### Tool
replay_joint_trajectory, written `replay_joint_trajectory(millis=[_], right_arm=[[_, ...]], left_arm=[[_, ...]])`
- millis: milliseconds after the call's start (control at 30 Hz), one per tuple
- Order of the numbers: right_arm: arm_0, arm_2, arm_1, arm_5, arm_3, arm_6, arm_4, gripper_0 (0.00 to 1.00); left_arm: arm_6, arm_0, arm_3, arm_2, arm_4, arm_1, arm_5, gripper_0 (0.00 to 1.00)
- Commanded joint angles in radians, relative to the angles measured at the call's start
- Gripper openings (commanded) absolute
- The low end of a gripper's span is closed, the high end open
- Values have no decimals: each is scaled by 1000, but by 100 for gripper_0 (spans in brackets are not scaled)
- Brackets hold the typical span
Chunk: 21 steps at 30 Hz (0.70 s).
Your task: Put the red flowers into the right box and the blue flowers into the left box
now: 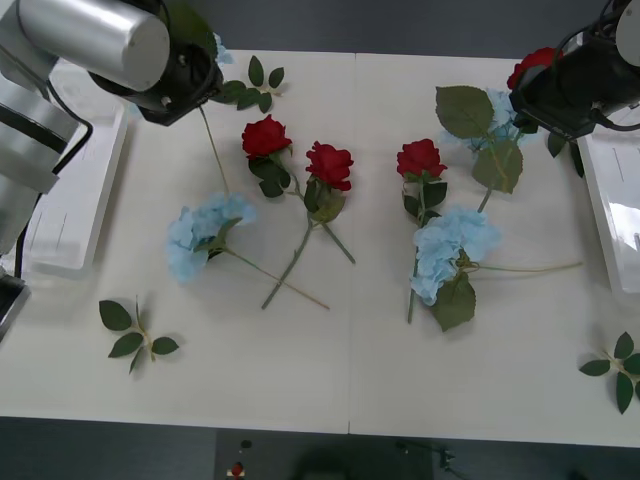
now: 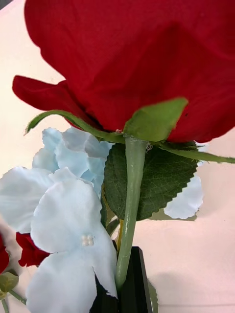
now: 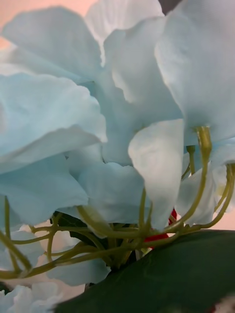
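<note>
My right gripper hangs at the far right, its black fingers shut on the stem of a red flower whose bloom is lifted above a blue flower. At the far left my left gripper carries a blue flower with its thin stem dangling; the fingers are hidden by petals. Three red flowers and two more blue flowers lie mid-table. The left box sits under my left arm, and the right box is at the right edge.
Loose green leaf sprigs lie at the back left, front left and front right. Stems of the lying flowers cross near the table's middle. The front strip of the white table is bare.
</note>
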Motion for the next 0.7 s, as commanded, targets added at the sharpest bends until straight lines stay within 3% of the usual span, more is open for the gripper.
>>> replay_joint_trajectory(millis=[33, 200, 233, 267, 300, 333, 367, 467, 700], right_arm=[[-40, 1, -32, -6, -34, 24, -18, 0], [-28, 1, -26, -26, -33, 26, -18, 0], [-20, 3, -21, -35, -33, 26, -15, 11], [-18, 3, -21, -38, -33, 24, -12, 28], [-11, 3, -16, -45, -34, 26, -6, 65], [-8, 4, -16, -52, -33, 26, -4, 89], [-5, 9, -16, -59, -34, 26, -3, 100], [-3, 35, -18, -72, -34, 29, 2, 100], [-3, 127, -18, -108, -10, 30, 42, 100]], left_arm=[[-131, -4, -124, 65, 65, 105, 59, 0], [-369, -4, -164, 108, 68, 212, 68, 0], [-447, -4, -164, 119, 71, 246, 65, 0], [-480, -1, -164, 125, 72, 259, 65, 0], [-542, 4, -164, 136, 74, 287, 62, 0], [-585, 11, -164, 142, 77, 304, 56, 0], [-628, 21, -164, 147, 80, 324, 52, 0], [-734, 83, -164, 173, 115, 382, -2, 0], [-980, 366, -173, 297, 285, 490, -215, 0]])
